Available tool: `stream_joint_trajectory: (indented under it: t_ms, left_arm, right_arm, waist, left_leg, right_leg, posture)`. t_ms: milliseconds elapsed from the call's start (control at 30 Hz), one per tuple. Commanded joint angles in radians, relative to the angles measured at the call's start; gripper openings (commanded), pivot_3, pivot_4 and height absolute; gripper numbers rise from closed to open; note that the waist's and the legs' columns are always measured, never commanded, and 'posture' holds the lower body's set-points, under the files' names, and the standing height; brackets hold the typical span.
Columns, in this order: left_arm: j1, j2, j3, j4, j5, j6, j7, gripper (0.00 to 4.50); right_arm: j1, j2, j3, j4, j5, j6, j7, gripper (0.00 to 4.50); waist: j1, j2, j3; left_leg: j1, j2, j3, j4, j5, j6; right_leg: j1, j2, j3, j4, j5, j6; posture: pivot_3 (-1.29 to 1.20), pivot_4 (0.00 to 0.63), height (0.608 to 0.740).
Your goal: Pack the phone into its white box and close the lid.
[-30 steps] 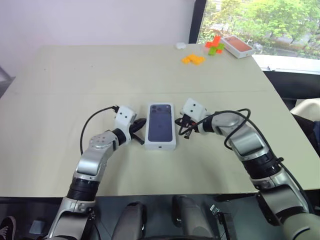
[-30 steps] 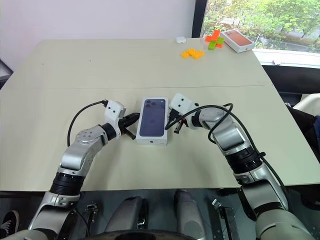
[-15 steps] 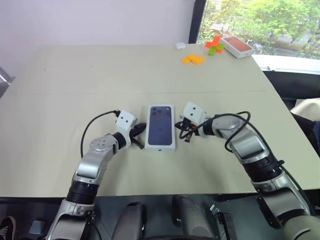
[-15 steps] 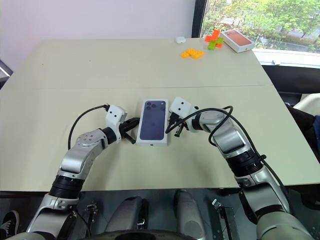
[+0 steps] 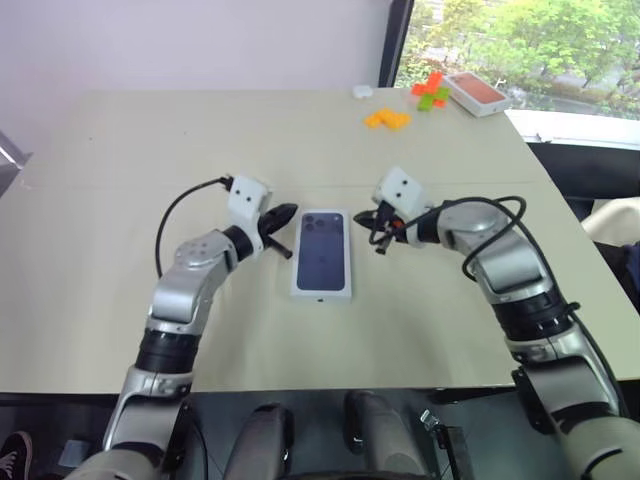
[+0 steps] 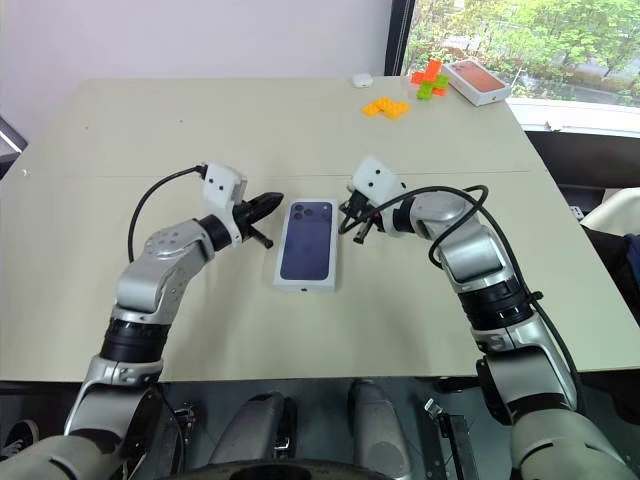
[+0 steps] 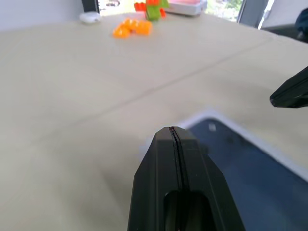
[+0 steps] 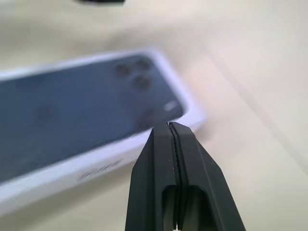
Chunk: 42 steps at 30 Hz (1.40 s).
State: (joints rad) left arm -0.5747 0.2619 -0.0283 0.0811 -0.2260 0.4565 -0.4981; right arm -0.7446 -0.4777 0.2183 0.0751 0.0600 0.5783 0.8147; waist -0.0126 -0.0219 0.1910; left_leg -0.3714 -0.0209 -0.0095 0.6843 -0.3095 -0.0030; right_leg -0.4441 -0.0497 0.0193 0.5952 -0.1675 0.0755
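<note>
The white box (image 5: 321, 293) lies closed in the middle of the table, its lid (image 5: 322, 248) on top with the dark blue phone picture facing up. The phone is hidden. My left gripper (image 5: 288, 211) hangs shut and empty just left of the box's far end, raised off the table. My right gripper (image 5: 379, 243) is shut and empty too, just right of that same end and clear of the box. The left wrist view looks past the shut left gripper (image 7: 172, 130) to the lid (image 7: 240, 163). In the right wrist view the right gripper (image 8: 167, 125) hangs beside the box (image 8: 72, 115).
At the far right corner of the table (image 5: 120, 180) lie orange blocks (image 5: 386, 118), red and green blocks (image 5: 430, 90), a box with an orange-red top (image 5: 474, 92) and a small white object (image 5: 361, 91). A window runs beyond that corner.
Both shut grippers have lifted from beside the box's long sides and moved forward to its far end. The box has stayed put.
</note>
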Motion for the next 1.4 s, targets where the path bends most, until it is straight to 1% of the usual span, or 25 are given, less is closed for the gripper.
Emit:
stream_joint_trajectory:
  t_ms: [33,100,167,233,300,367,533,633,667,767,800,933,1033,1133,1167,1267,1367,1400]
  left_arm:
    - [-0.055,-0.039,-0.015,0.098,0.037,-0.069,0.037,0.00]
    - [-0.075,-0.059,-0.034,0.164,0.067,-0.110,0.043,0.00]
    - [-0.089,-0.066,-0.060,0.229,0.106,-0.145,0.053,0.00]
    - [-0.088,-0.065,-0.084,0.272,0.129,-0.113,0.048,0.00]
    - [-0.055,-0.049,-0.136,0.261,0.159,-0.109,0.008,0.00]
    - [-0.008,-0.033,-0.164,0.217,0.173,-0.091,-0.014,0.00]
    - [0.094,0.028,-0.152,0.028,0.127,-0.003,-0.088,0.00]
    - [0.177,0.096,-0.144,-0.132,0.090,0.062,-0.149,0.00]
    - [0.215,0.125,-0.139,-0.189,0.071,0.078,-0.175,0.00]
    - [0.299,0.185,-0.126,-0.307,0.002,0.117,-0.242,0.00]
    - [0.334,0.208,-0.125,-0.341,-0.013,0.105,-0.269,0.00]
    - [0.398,0.257,-0.106,-0.406,-0.067,0.110,-0.318,0.00]
    - [0.385,0.261,-0.037,-0.395,-0.121,0.126,-0.312,0.00]
    - [0.358,0.290,0.048,-0.372,-0.157,0.110,-0.316,0.84]
    - [0.355,0.316,0.072,-0.365,-0.164,0.098,-0.334,1.36]
    - [0.348,0.372,0.181,-0.332,-0.256,0.095,-0.399,2.85]
    - [0.372,0.430,0.223,-0.279,-0.245,0.039,-0.448,4.41]
    - [0.379,0.449,0.239,-0.258,-0.241,0.024,-0.462,4.47]
  right_arm:
    - [-0.033,0.043,-0.011,0.049,-0.018,-0.054,-0.059,0.02]
    - [-0.032,0.061,0.018,0.091,-0.058,-0.115,-0.091,0.02]
    - [-0.030,0.092,0.015,0.133,-0.065,-0.121,-0.126,0.02]
    - [-0.018,0.101,0.033,0.149,-0.084,-0.124,-0.132,0.02]
    - [0.011,0.087,0.068,0.133,-0.103,-0.113,-0.106,0.02]
    - [0.052,0.063,0.096,0.085,-0.101,-0.099,-0.054,0.02]
    - [0.136,-0.005,0.096,-0.076,-0.027,-0.027,0.077,0.02]
    - [0.191,-0.068,0.094,-0.212,0.049,0.036,0.183,0.02]
    - [0.201,-0.079,0.077,-0.254,0.094,0.084,0.206,0.02]
    - [0.224,-0.126,0.055,-0.347,0.200,0.197,0.279,0.02]
    - [0.232,-0.142,0.046,-0.370,0.234,0.220,0.303,0.02]
    - [0.225,-0.163,0.022,-0.397,0.307,0.272,0.317,0.02]
    - [0.193,-0.123,-0.033,-0.351,0.333,0.273,0.259,0.02]
    - [0.168,-0.112,-0.109,-0.293,0.368,0.275,0.227,0.83]
    - [0.176,-0.123,-0.126,-0.289,0.367,0.243,0.230,1.34]
    - [0.218,-0.164,-0.191,-0.285,0.394,0.188,0.259,2.90]
    - [0.257,-0.221,-0.227,-0.256,0.378,0.109,0.291,4.42]
    - [0.265,-0.243,-0.243,-0.241,0.372,0.083,0.301,4.48]
  waist:
    - [0.000,0.000,0.000]
    - [0.000,0.000,0.000]
    - [-0.001,0.000,0.000]
    - [-0.002,0.000,0.000]
    - [-0.001,0.000,0.000]
    - [0.000,0.001,-0.001]
    - [-0.001,0.001,-0.002]
    - [-0.001,0.001,-0.002]
    - [-0.002,0.001,-0.002]
    - [-0.006,0.002,-0.002]
    - [-0.004,0.002,-0.002]
    - [-0.001,0.001,-0.002]
    - [-0.001,0.001,-0.002]
    - [-0.002,0.001,-0.001]
    - [-0.001,0.001,-0.001]
    - [0.001,0.001,-0.001]
    - [0.000,0.001,-0.001]
    - [0.000,0.001,-0.001]
  left_leg:
    - [0.000,0.000,0.000,0.000,0.000,0.000]
    - [0.000,0.000,0.000,0.000,0.000,0.000]
    - [-0.001,0.000,0.000,0.000,0.000,0.000]
    - [-0.001,0.000,0.000,0.000,0.000,0.000]
    - [-0.001,0.000,0.000,0.000,0.000,0.000]
    - [0.000,0.000,0.000,0.000,0.000,0.000]
    - [0.002,0.000,0.000,-0.001,-0.001,0.001]
    - [0.003,0.000,0.000,0.000,-0.001,0.001]
    - [0.003,0.001,0.000,-0.001,-0.001,0.001]
    - [0.003,0.002,0.000,-0.001,-0.001,0.001]
    - [0.003,0.002,0.000,-0.001,-0.001,0.001]
    - [0.003,0.002,0.000,-0.001,-0.001,0.001]
    - [0.002,0.002,0.000,0.000,-0.001,0.001]
    - [0.001,0.002,0.000,0.000,-0.001,0.001]
    - [0.000,0.002,0.000,0.000,-0.001,0.001]
    - [-0.001,0.002,-0.001,-0.001,-0.001,0.001]
    - [-0.001,0.001,-0.001,-0.001,-0.001,0.002]
    - [-0.001,0.001,0.000,-0.001,-0.001,0.002]
  right_leg:
    - [0.000,0.000,0.000,0.000,0.000,0.000]
    - [-0.001,0.000,0.000,0.000,0.000,0.000]
    - [-0.001,0.000,0.000,0.000,0.000,0.000]
    - [-0.001,-0.001,0.000,0.000,0.000,0.000]
    - [-0.001,-0.001,0.000,0.000,0.000,0.000]
    - [-0.001,-0.001,0.000,0.000,0.000,0.000]
    - [0.002,-0.001,0.000,0.000,0.000,0.000]
    - [0.002,-0.001,0.000,0.000,0.000,0.000]
    - [0.002,0.000,0.000,0.000,0.000,0.000]
    - [0.002,0.001,0.001,0.000,0.000,0.000]
    - [0.002,0.001,0.000,0.000,-0.001,0.000]
    - [0.002,0.000,0.000,-0.001,-0.003,-0.003]
    - [0.002,0.001,0.000,-0.001,-0.003,-0.002]
    - [0.000,0.001,0.000,-0.001,-0.002,0.000]
    - [0.000,0.001,0.000,-0.001,-0.001,0.001]
    - [-0.001,0.002,0.000,-0.001,-0.001,0.000]
    - [-0.001,0.001,0.000,-0.002,-0.001,0.000]
    - [-0.001,0.000,0.000,-0.002,-0.002,0.000]
  posture:
    - [0.00,0.150,0.740]
    - [0.00,0.150,0.740]
    - [0.00,0.150,0.740]
    - [0.00,0.150,0.740]
    - [0.00,0.150,0.740]
    - [0.00,0.150,0.740]
    - [0.00,0.150,0.740]
    - [0.00,0.150,0.740]
    - [0.00,0.150,0.740]
    - [0.00,0.150,0.740]
    - [0.00,0.150,0.740]
    - [0.00,0.150,0.740]
    - [0.00,0.150,0.740]
    - [0.00,0.150,0.740]
    - [0.00,0.150,0.740]
    - [0.00,0.150,0.740]
    - [0.00,0.150,0.740]
    - [0.00,0.150,0.740]
